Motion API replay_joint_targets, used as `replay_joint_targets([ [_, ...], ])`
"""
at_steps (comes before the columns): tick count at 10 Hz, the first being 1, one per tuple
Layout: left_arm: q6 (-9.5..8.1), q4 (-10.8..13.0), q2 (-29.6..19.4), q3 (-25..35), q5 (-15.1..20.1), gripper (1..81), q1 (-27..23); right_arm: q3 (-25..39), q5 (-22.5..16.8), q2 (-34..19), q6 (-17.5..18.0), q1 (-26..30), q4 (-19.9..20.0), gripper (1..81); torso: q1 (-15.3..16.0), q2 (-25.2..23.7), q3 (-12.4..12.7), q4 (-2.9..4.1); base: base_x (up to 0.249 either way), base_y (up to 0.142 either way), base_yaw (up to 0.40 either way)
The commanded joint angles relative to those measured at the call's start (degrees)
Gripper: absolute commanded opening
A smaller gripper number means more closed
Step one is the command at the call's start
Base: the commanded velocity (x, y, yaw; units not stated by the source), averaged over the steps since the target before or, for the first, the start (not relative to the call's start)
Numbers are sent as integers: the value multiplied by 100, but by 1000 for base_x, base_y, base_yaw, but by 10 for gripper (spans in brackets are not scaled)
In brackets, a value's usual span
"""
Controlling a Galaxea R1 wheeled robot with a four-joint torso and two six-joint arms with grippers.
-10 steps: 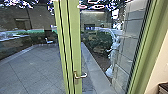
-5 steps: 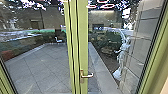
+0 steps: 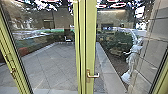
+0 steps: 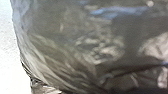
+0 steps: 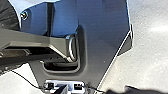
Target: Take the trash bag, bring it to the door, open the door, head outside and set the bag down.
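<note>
Trash bag (image 4: 62,50) is sitting right up close to the left wrist camera, dark and shiny, its plastic bunching into folds and creases. Exact spot relative to the left claw: can't tell; the point where they might be touching isn't readable. Can't tell whether the left claw is opening, closing or gripping the bag. Same for the right claw: state can't be told. Pale speckled floor (image 4: 7,57) is showing past the bag's edge.

Right wrist view: dark crinkled material (image 5: 8,13) is showing beside the robot's own bar and plate; can't confirm it's the bag. Light floor is lying beyond the plate, and a thin dark cable (image 5: 23,78) is running in near the white fitting (image 5: 65,86).

Head view: robot is facing the green-framed glass door (image 3: 90,50). Door handle (image 3: 93,75) is sticking out sideways from the upright. Another green upright (image 3: 12,67) with metal hardware on it is leaning in at the picture's left. Behind the glass, grey paving (image 3: 55,62) is stretching back to a small white seat (image 3: 67,39). A pale curb (image 3: 110,72) is running alongside, with greenery (image 3: 120,40) and a whitish statue-like figure (image 3: 133,58) standing near a block wall (image 3: 150,60).
</note>
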Motion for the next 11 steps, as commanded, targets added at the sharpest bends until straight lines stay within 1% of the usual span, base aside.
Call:
replay_joint_targets([
  [1, 62, 45, -59, 9, 429, 10, -304, 24, -337, -62, -15, 232, 19, 811, 0, 2, 0, 0, 0, 0, 236],
  [4, 62, 97, -42, 9, 429, 10, -313, 24, -337, -62, -15, 223, 19, 811, 0, 0, 0, 0, 0, 0, 231],
  [11, 62, 106, 73, -246, 455, 10, -305, 6, -337, -44, -15, 215, 19, 811, 0, 0, 0, 0, 0, 0, 152],
])
